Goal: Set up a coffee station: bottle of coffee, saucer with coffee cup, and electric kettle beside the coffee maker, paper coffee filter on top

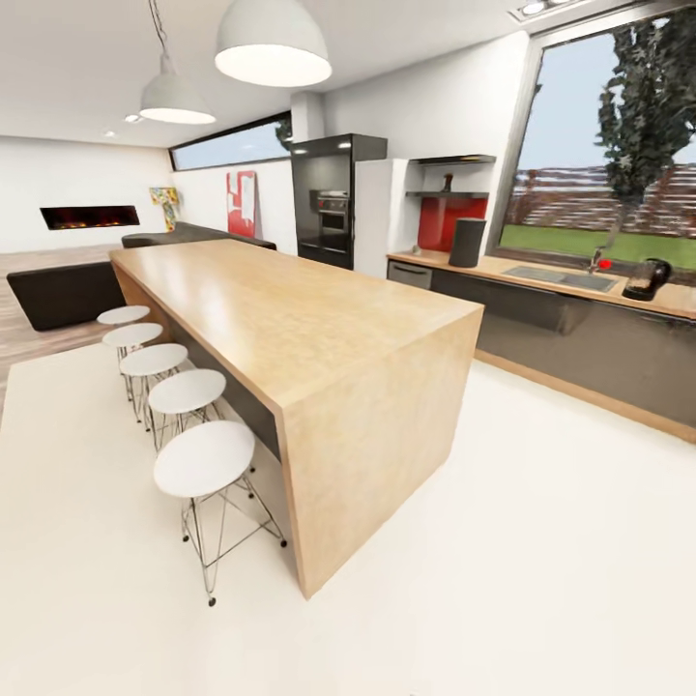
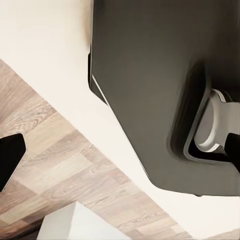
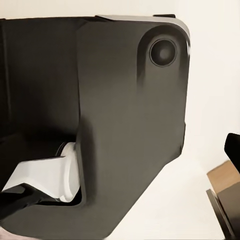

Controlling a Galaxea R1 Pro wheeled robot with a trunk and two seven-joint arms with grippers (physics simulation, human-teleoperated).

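Stools left, wooden island centre, kettle far right on the counter by the sink; whether either gripper is clenched, can't tell; driving too tight could clip the island corner

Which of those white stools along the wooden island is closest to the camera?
The largest-looking stool, at the near end of the row beside the island's front corner; the other four recede behind it toward the dark sofa.

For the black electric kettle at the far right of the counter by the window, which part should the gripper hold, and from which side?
Probably the handle. The electric kettle stands upright on the countertop, right of the sink. At this distance I cannot tell which side its handle faces, so choose the approach side once nearer.
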